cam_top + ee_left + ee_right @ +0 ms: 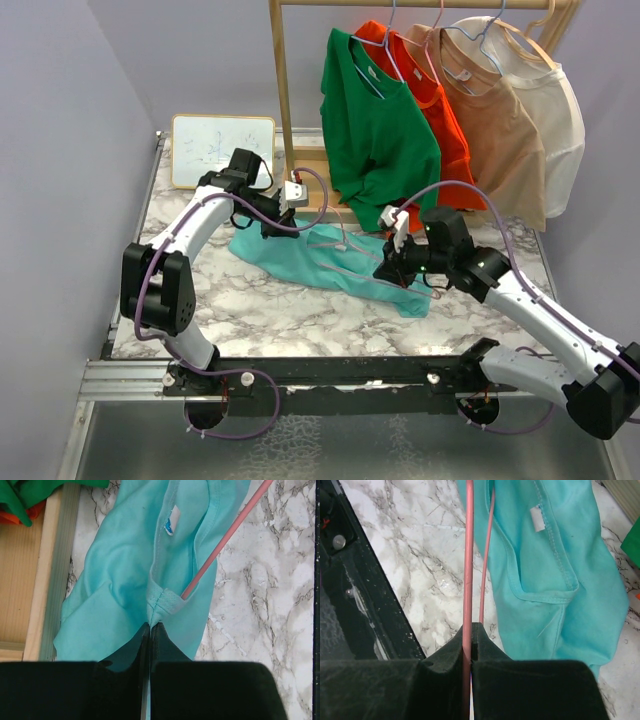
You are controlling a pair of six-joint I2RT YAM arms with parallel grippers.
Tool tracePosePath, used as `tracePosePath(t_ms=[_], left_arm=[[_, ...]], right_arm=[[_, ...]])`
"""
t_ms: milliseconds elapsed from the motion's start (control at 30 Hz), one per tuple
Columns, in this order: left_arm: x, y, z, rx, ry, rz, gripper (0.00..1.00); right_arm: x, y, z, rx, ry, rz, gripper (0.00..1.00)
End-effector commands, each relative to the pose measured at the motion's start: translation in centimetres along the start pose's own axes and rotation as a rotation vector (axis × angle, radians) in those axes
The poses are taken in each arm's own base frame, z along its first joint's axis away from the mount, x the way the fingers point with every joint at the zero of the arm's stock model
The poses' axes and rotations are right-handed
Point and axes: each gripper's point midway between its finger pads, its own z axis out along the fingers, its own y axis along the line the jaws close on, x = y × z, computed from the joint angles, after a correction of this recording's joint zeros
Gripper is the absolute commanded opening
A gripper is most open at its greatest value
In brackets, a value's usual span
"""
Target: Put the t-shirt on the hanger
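Near edge: a black rail (330, 368) carrying both arm bases is seen in the top view, and a strip of it is also caught at the left of the right wrist view. The marble table (250, 310) lies beyond it.

The right gripper (471, 627) is closed tight on one pink wire of the hanger (468, 555). A second run of the wire is seen just beside it, along the edge of the t-shirt (555, 580). This grip can be made out only in the right wrist view. From above, the right gripper (388, 268) is seen just as a dark mass at the shirt's right end.

The left gripper (150, 626) is pinched shut on the neck seam of the t-shirt (125, 580), with cloth bunched at the tips. A white tag (172, 522) is seen just past the pinch, inside the collar. The hanger (225, 535) emerges from the cloth beside the pinch and runs up-right over bare marble. From above, the left gripper (278, 228) is placed over the shirt's left part.

Only the top view gives the whole layout. The t-shirt (320, 260) is spread crumpled on the table between the two grippers, and thin loops of the hanger (345, 240) are seen over it.

Farther back, a wooden rack (283, 90) is seen with a green shirt (375, 130), an orange-red shirt (445, 125), a tan shirt (500, 130) and a cream shirt (560, 130) hung on it. A whiteboard (222, 150) is propped at far left. The rack's base and a green hem are caught in the left wrist view's top-left corner.
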Motion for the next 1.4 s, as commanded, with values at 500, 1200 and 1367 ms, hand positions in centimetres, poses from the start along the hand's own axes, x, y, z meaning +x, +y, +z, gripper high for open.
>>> tracePosePath(t_ms=[500, 1200, 1367], left_arm=[[-5.1, -1.8, -2.1, 0.018, -0.110, 0.061, 0.00], [-9.8, -2.3, -2.5, 0.024, -0.243, 0.083, 0.00], [-10.2, -2.7, -2.0, 0.042, -0.257, 0.091, 0.00]], right_arm=[[-3.4, -1.2, 4.2, -0.043, -0.257, -0.146, 0.01], [-5.8, -1.3, 5.6, -0.077, -0.338, -0.126, 0.01], [-6.9, -1.1, 5.7, -0.095, -0.359, -0.136, 0.01]])
